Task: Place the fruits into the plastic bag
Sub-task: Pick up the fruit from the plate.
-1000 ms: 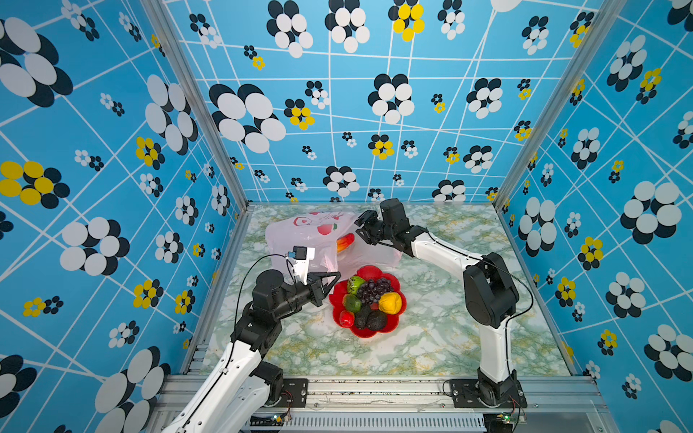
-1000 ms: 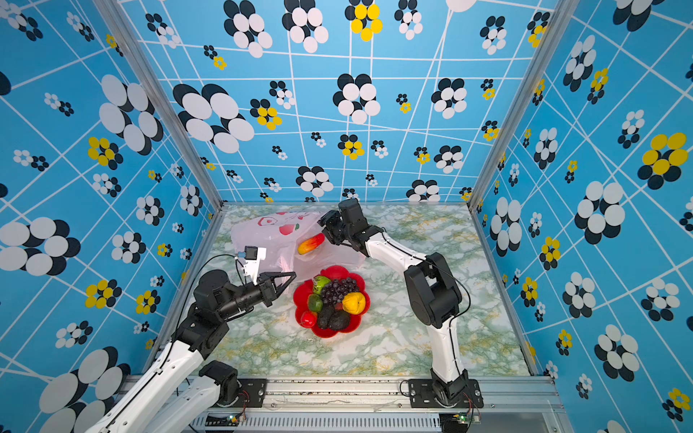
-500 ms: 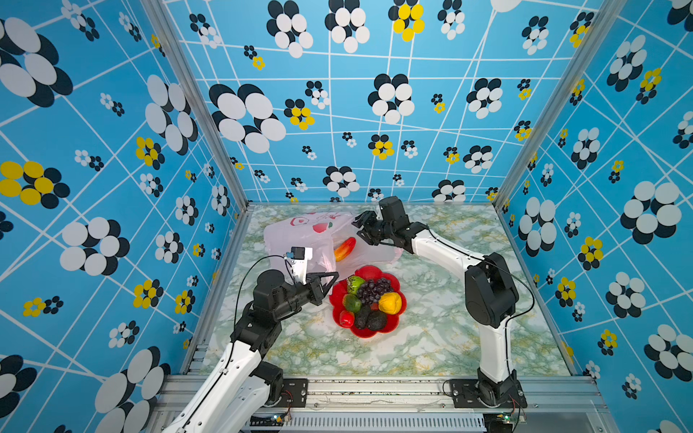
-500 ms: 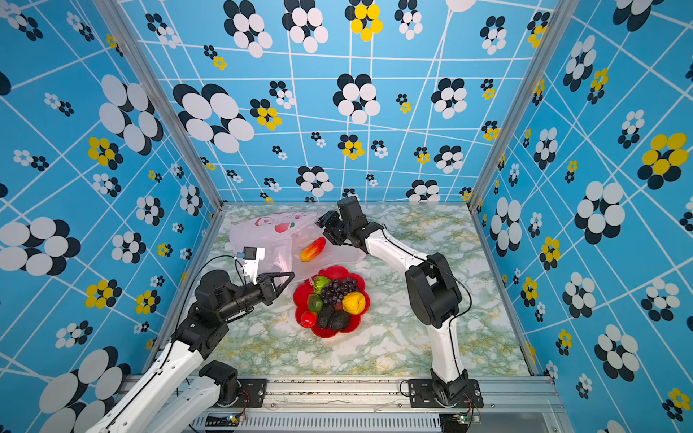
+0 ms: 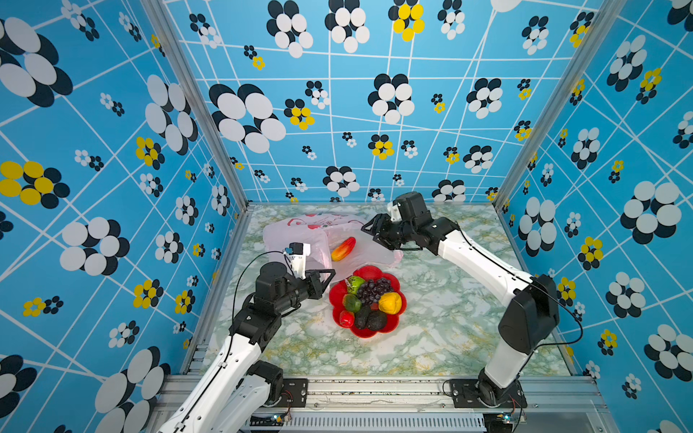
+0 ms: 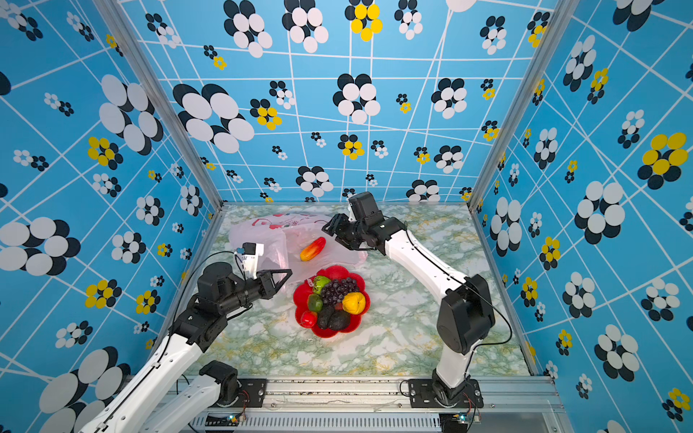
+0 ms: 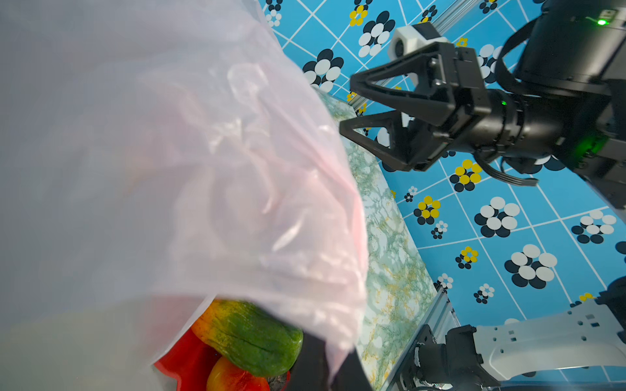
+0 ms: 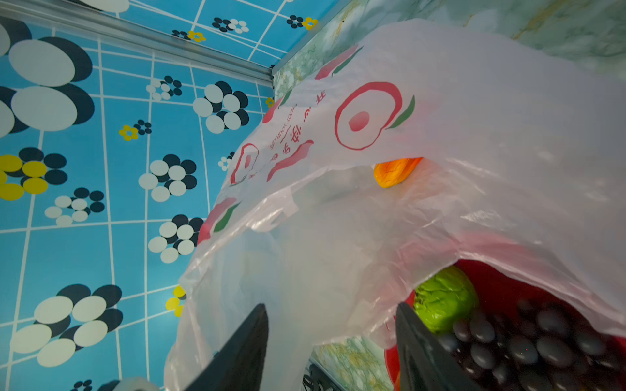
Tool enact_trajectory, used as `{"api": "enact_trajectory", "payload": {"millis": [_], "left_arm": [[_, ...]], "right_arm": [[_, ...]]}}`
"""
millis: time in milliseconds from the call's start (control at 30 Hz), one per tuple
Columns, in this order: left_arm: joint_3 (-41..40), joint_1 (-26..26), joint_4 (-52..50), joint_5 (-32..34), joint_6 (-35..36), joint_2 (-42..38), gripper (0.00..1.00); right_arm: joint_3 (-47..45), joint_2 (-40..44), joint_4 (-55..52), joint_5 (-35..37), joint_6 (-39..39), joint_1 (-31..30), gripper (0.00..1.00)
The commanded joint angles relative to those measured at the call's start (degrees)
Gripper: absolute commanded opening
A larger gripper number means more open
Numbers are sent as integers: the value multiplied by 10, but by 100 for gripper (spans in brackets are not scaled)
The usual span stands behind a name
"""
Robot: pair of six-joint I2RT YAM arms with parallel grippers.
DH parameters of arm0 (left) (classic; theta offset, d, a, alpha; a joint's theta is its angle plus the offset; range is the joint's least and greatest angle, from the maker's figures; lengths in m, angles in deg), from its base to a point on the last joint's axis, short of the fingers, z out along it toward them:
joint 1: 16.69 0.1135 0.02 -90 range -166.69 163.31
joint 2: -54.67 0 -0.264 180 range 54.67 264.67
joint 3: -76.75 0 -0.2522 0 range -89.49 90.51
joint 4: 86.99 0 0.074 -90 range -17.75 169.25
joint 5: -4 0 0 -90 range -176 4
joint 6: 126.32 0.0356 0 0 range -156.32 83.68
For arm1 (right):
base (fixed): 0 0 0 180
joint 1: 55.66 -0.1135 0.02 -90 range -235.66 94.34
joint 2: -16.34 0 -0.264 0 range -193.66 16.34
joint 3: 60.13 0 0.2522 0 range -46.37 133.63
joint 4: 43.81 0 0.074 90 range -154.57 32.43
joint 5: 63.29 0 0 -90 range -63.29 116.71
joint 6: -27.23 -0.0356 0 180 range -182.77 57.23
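Right wrist: plastic bag (image 8: 474,101) across plate (image 8: 501,281)

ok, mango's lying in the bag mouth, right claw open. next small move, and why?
Probably draw the right claw back from the plastic bag toward the red plate: its jaws stand open and empty, the mango lies apart from it, the left claw pinches the bag's edge, and the other fruits sit there.

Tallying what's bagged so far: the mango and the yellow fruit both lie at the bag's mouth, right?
Not quite. Only the mango lies at the mouth of the plastic bag; both top views show the yellow fruit on the red plate.
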Motion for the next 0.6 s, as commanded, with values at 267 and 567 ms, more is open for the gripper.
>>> {"api": "enact_trajectory", "payload": {"millis": [267,567], "left_arm": [[52,4,-63,16,6,19,0],[71,-4,-81,21,19,32,0]], "right_arm": [[-56,159,-258,66,105,-7,65],[-153,261,-278,85,42,-31,68]]}}
